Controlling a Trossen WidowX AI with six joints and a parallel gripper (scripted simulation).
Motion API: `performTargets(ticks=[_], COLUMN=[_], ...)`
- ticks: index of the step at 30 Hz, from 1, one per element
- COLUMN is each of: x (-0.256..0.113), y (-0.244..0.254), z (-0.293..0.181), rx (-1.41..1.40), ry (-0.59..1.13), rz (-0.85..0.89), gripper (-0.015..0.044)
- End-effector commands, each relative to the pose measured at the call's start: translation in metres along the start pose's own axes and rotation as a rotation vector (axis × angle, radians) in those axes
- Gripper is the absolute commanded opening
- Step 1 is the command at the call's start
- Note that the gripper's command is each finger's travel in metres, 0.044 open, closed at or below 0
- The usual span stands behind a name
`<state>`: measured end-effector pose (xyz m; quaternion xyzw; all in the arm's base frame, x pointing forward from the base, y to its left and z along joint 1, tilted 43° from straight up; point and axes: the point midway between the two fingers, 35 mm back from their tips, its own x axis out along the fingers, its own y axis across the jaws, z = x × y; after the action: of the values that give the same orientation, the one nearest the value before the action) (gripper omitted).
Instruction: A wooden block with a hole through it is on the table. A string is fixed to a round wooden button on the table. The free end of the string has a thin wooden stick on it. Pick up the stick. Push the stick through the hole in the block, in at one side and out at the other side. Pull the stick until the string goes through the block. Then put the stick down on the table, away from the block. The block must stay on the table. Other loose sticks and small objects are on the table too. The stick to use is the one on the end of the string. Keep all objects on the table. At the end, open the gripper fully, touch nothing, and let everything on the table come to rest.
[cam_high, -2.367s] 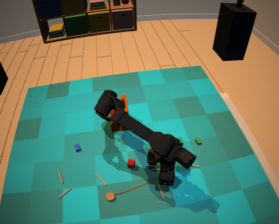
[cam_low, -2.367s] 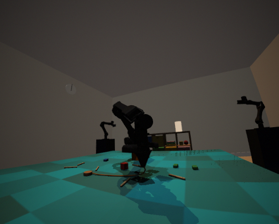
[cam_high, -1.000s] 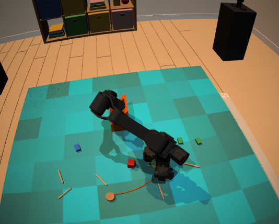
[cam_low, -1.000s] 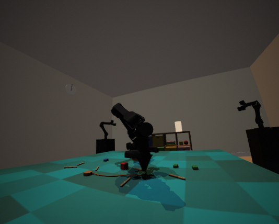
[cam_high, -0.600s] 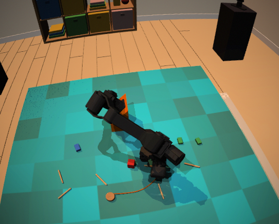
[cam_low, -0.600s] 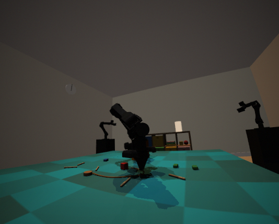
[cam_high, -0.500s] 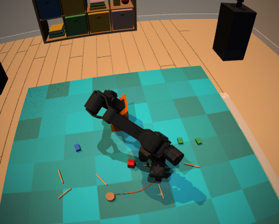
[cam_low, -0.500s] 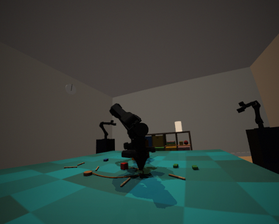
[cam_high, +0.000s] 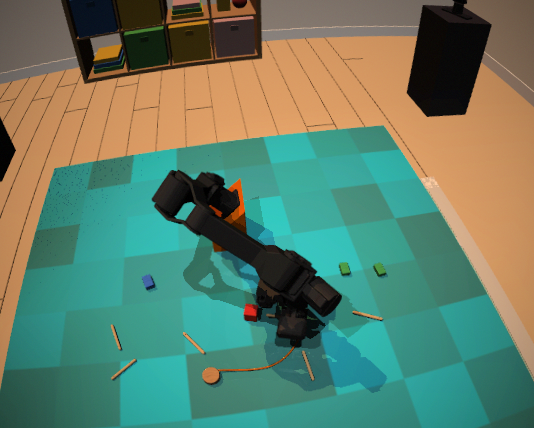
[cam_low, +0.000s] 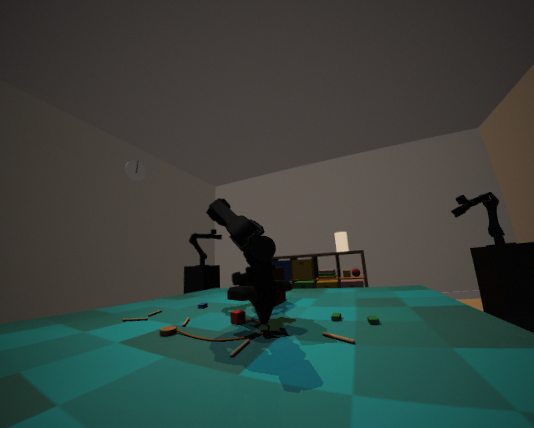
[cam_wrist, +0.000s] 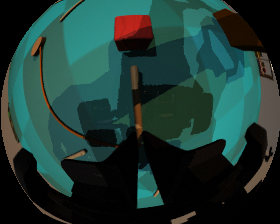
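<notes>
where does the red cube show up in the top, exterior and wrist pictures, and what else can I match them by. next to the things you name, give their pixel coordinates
Top: red cube (cam_high: 251, 312) (cam_low: 237, 317) (cam_wrist: 133, 31) just below centre, left of the gripper.
Exterior: lower middle, slightly left of the gripper.
Wrist: top centre, beyond the held stick's tip.
Shared landmark: the round wooden button (cam_high: 211, 375) (cam_low: 168, 331) (cam_wrist: 38, 46), with its string.

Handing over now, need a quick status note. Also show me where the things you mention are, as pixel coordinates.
Hand (cam_high: 294, 327) (cam_low: 267, 330) (cam_wrist: 139, 135): shut on the stick (cam_high: 271, 315) (cam_low: 254, 322) (cam_wrist: 136, 95), low over the table.
String (cam_high: 265, 368) (cam_low: 215, 340) (cam_wrist: 50, 106): runs from the button (cam_high: 211, 375) (cam_low: 168, 330) (cam_wrist: 38, 46) to the hand.
Red block (cam_high: 251, 312) (cam_low: 237, 317) (cam_wrist: 133, 29): on the table ahead of the stick, probably the target; hole not visible.
Done: stick gripped.
Left: thread, pull string through, set stick down away from block, open fully, clear.
</notes>
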<state>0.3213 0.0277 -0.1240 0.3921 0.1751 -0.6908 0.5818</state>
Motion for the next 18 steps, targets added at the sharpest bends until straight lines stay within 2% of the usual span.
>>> performTargets(ticks=[1,18], x=[-0.001,-0.001], y=[0.000,0.000], z=[0.006,0.022], rx=[-0.002,-0.003], ry=[-0.001,0.002], rz=[0.004,0.004], gripper=[0.0000,0.0000])
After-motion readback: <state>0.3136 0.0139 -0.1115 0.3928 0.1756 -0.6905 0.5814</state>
